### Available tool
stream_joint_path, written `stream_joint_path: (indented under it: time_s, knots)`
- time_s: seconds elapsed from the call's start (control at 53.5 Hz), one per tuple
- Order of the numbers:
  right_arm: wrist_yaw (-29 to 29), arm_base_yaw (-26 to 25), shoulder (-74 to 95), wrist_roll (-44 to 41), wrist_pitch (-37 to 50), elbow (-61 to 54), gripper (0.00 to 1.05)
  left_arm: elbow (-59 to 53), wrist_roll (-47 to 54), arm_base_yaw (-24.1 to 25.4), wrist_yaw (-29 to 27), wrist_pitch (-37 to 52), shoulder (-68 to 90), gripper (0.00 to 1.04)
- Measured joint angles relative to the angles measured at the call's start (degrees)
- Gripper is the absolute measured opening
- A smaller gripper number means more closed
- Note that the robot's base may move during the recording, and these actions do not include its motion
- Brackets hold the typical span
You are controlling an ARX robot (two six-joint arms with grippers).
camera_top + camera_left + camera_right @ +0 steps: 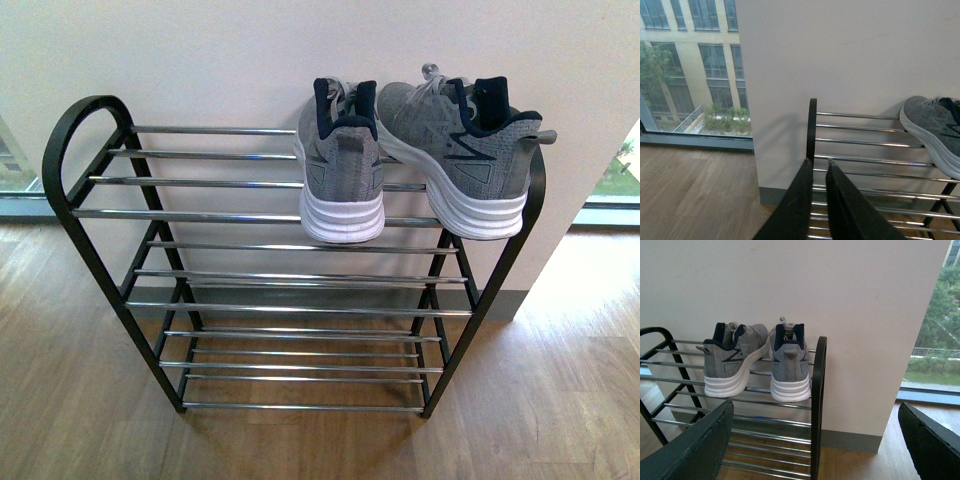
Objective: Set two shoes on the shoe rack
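Note:
Two grey knit shoes with thick white soles stand on the top tier of the shoe rack [62, 150], at its right end. One shoe [342, 170] has its heel toward me; the other shoe [465, 150] sits beside it, angled and reaching the rack's right corner. Neither gripper shows in the front view. My left gripper [817, 161] is shut on nothing, near the rack's left end post [812, 125], with one shoe's toe [932, 127] further along the bars. My right gripper [815, 407] is open and empty, off the rack's right end post [819, 390], below both shoes [732, 362] [789, 365].
The rack stands on a wooden floor [560, 400] against a white wall [250, 60] with a grey baseboard [850, 440]. Floor-level windows [690, 65] flank the wall on both sides. The lower tiers [300, 310] carry nothing.

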Motion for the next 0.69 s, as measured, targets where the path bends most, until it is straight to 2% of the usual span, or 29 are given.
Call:
stream_joint_path:
  time_s: [0.206,0.448,0.486,0.691]
  knots:
    - [0.00,0.00,0.00,0.00,0.00,0.00,0.95,0.00,0.02,0.00,0.02,0.00,0.00,0.54]
    - [0.00,0.00,0.00,0.00,0.00,0.00,0.95,0.00,0.02,0.00,0.02,0.00,0.00,0.93]
    - [0.00,0.00,0.00,0.00,0.00,0.00,0.95,0.00,0.07,0.00,0.00,0.00,0.00,0.97]
    - [0.00,0.00,0.00,0.00,0.00,0.00,0.95,0.00,0.04,0.00,0.02,0.00,-0.02,0.95]
